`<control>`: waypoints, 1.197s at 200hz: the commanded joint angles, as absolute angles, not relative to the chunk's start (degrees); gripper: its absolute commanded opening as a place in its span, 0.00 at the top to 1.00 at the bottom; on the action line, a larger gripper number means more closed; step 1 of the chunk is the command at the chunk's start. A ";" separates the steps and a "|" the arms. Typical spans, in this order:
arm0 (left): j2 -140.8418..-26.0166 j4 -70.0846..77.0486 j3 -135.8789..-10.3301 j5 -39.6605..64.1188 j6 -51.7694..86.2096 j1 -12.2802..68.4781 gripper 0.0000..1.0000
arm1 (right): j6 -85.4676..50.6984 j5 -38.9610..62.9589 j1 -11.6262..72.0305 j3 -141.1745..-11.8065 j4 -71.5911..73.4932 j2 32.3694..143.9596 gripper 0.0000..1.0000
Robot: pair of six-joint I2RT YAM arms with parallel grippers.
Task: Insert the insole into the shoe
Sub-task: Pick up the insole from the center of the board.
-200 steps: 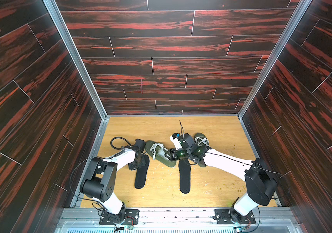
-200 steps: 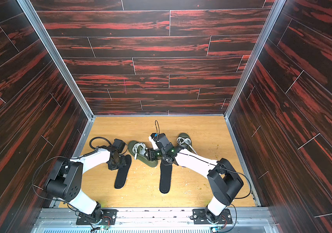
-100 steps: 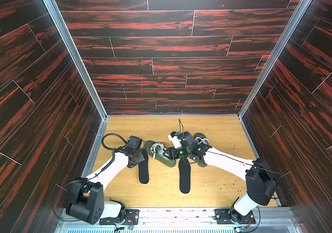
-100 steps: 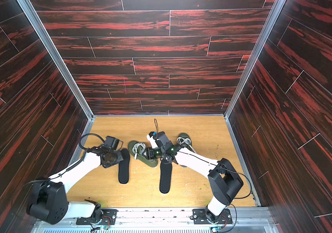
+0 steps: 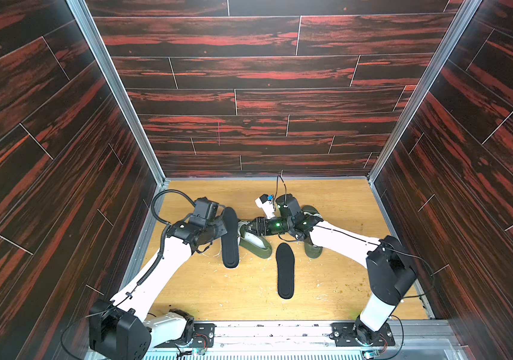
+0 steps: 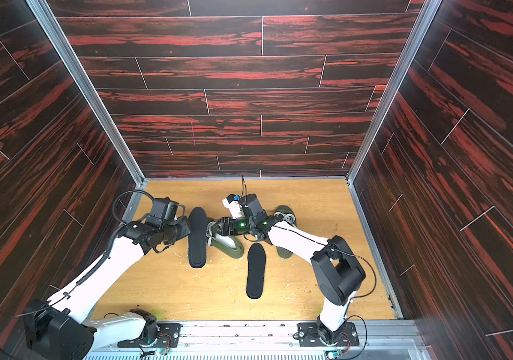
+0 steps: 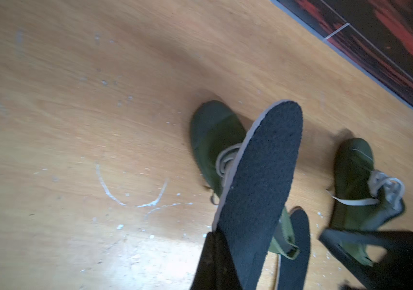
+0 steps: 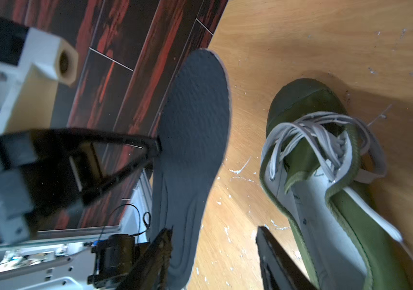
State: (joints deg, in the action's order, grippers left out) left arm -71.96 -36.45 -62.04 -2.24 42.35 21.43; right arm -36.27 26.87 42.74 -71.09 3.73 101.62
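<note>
The left gripper (image 7: 219,241) is clenched on 1 black insole (image 7: 260,175), which juts past its jaws. The right gripper (image 8: 214,229) stands released, 1 green shoe (image 8: 326,190) just beside its jaws.

Two black insoles are pictured: a held insole (image 5: 229,237) and a lying insole (image 5: 285,271). Two olive-green laced shoes are counted, a central shoe (image 5: 258,246) and an outer shoe (image 5: 314,251), the latter partly covered. Two white-and-black robot arms are shown, the left arm (image 5: 171,258) and the right arm (image 5: 342,241).
</note>
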 commanded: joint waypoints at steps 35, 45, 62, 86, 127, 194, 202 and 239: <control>-77.20 -31.31 -67.12 -1.15 45.15 26.74 1.00 | -42.40 31.17 42.07 -68.03 12.20 104.30 0.47; -77.75 -30.78 -67.32 -1.19 45.34 27.24 1.00 | -43.40 31.51 41.80 -67.07 13.82 104.32 0.48; -78.37 -30.83 -67.66 -1.44 45.35 27.77 1.00 | -44.19 31.47 41.56 -65.79 15.18 103.90 0.50; -78.14 -31.34 -67.61 -3.02 45.21 27.94 1.00 | -44.64 30.70 40.92 -64.00 15.58 102.54 0.53; -78.00 -34.56 -68.53 -6.17 43.53 27.89 1.00 | -41.94 26.89 39.71 -60.65 11.83 98.07 0.46; -78.17 -31.92 -68.20 -1.14 44.85 28.45 1.00 | -44.00 31.84 39.30 -58.70 21.04 99.31 0.45; -78.22 -30.92 -68.05 -0.65 45.08 28.56 1.00 | -44.27 32.36 39.35 -59.29 21.48 100.03 0.45; -78.39 -29.53 -67.56 0.61 45.70 29.18 1.00 | -48.11 35.04 39.37 -60.07 27.29 102.46 0.51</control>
State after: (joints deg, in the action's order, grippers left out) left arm -78.61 -30.81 -67.20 -0.60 44.93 28.69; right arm -45.15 32.10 39.24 -58.65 22.17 100.20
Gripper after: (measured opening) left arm 0.048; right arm 0.521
